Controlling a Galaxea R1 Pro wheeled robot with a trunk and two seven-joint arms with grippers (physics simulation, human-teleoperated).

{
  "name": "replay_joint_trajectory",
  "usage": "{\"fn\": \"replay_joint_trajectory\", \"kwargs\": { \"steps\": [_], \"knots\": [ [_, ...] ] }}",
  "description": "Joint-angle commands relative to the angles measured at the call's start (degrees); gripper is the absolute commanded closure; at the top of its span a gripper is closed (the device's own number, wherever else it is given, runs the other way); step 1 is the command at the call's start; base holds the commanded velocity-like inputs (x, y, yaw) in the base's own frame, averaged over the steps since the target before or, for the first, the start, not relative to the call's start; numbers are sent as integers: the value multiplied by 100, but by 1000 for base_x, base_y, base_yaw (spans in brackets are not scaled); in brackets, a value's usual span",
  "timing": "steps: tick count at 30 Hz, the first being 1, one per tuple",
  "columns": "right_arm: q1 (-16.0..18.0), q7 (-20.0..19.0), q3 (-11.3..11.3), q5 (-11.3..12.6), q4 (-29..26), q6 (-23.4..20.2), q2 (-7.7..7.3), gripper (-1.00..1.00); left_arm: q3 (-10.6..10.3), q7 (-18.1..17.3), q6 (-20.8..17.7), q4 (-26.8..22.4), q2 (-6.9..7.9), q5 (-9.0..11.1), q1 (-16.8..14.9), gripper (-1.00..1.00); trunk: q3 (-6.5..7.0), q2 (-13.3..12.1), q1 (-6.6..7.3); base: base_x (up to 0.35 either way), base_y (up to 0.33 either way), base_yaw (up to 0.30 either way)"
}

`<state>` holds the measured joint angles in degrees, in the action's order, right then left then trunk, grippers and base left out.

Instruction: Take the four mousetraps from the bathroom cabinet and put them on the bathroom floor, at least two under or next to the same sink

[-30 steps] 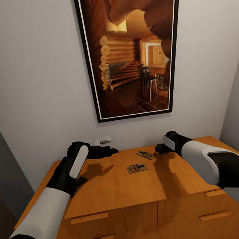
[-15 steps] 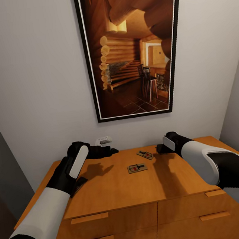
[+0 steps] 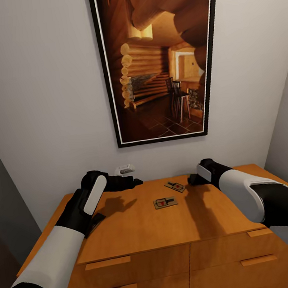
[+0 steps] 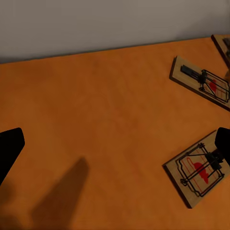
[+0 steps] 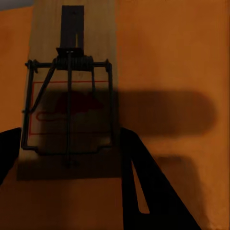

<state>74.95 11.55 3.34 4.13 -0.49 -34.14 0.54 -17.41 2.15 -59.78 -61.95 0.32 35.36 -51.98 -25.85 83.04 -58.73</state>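
Two mousetraps lie on the cabinet; right gripper grips a third trap, jaws closed on its board edges; left gripper open, so lift with the right, keep the board edges pinched

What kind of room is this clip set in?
Probably a home interior corner: an orange-brown wooden cabinet with drawers against a plain white wall, under a black-framed log-cabin picture. Nothing shown marks it as a bathroom.

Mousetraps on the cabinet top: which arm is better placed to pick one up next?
Right. In the right wrist view the right gripper's fingers are closed against both edges of a mousetrap. The left gripper sits open near the wall, well aside of the middle mousetrap on the cabinet.
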Motion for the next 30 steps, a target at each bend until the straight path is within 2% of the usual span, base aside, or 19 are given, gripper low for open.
{"fn": "replay_joint_trajectory", "kwargs": {
  "steps": [1, 9, 14, 20, 30],
  "knots": [
    [2, 62, 62, 73, -3, -6, -4, 100, -8, 23, -16, -5, 3, 24, -5, -100, -7, 4, 0, 0, 0, 0],
    [2, 52, 57, 16, -3, -49, -56, 100, -8, 23, -16, -9, 3, 24, -4, -100, -7, 4, 0, 0, 0, 0],
    [2, 40, 10, -31, -93, -479, -99, 100, -8, 23, -7, -10, 0, 21, -5, -100, -7, 4, 0, -82, 0, 0],
    [3, 40, 2, -34, -115, -601, -167, 100, -8, 25, -7, -10, 3, 22, -5, -100, -7, 4, 0, -275, 0, 0],
    [5, 40, -6, -35, -118, -627, -184, 100, -8, 23, -7, -10, -4, 15, -5, -100, -7, 4, 0, -337, 0, 0]
  ]
}}
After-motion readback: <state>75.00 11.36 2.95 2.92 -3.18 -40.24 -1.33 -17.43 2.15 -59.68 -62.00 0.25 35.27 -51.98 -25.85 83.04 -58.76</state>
